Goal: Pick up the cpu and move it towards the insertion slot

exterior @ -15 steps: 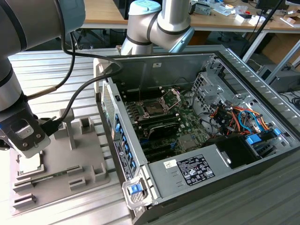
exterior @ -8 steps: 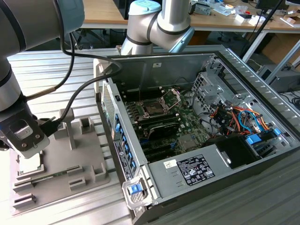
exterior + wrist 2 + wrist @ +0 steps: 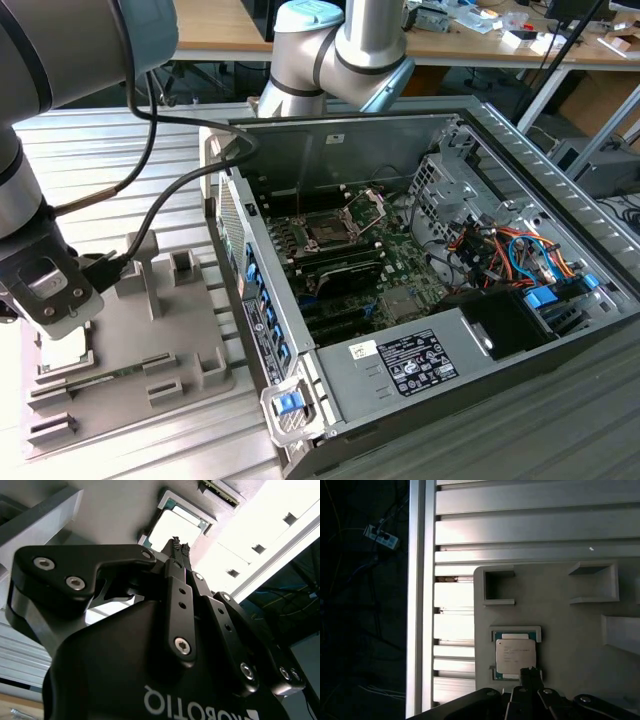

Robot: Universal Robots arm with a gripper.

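The black gripper (image 3: 531, 671), fingers together, hangs above the pale silver square cpu (image 3: 515, 653), which a grey plastic tray (image 3: 570, 630) keeps steady in its recess.

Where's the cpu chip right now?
The cpu chip lies in a recess of the grey tray, close by the tool in the first wrist view; the tray sits at the exterior view's left, beside the computer case.
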